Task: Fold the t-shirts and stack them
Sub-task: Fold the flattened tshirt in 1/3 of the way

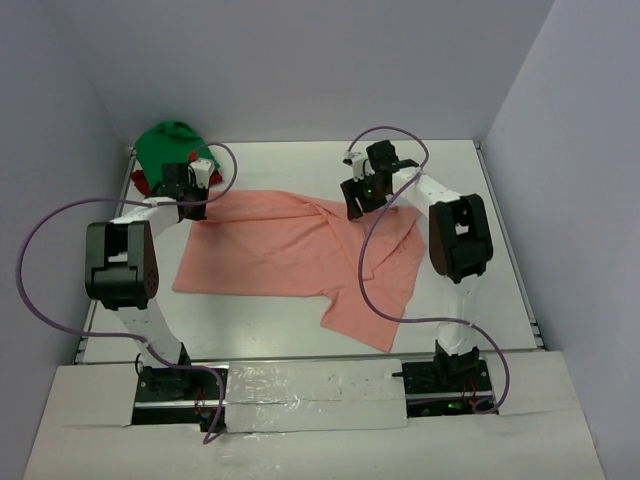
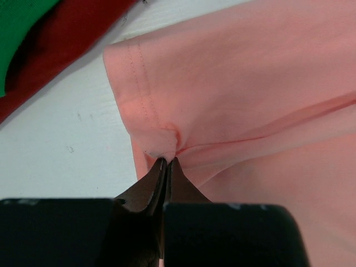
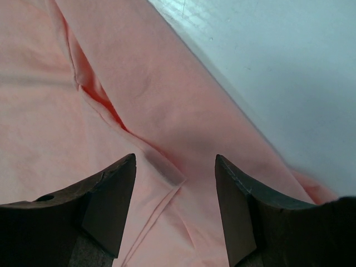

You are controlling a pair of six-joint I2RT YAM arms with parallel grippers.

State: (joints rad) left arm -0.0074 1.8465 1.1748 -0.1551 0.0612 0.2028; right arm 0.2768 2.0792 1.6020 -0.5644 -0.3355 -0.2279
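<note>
1. pink shirt [image 1: 270, 255] spread mid-table, right side rumpled, a flap trailing toward the near side; green shirt [image 1: 168, 145] and red shirt [image 2: 61, 39] heaped far left.
2. left gripper [image 2: 167, 162] clenched on the pink shirt's bottom hem, thin pinch; right gripper [image 3: 175, 161] released, poised over a crease at the far right.
3. judged: right should take the matching edge before any lift; then move both together, cloth taut.
4. room: table [image 1: 505, 290] open right and near; green shirt close beside left gripper; fold away from it.
</note>
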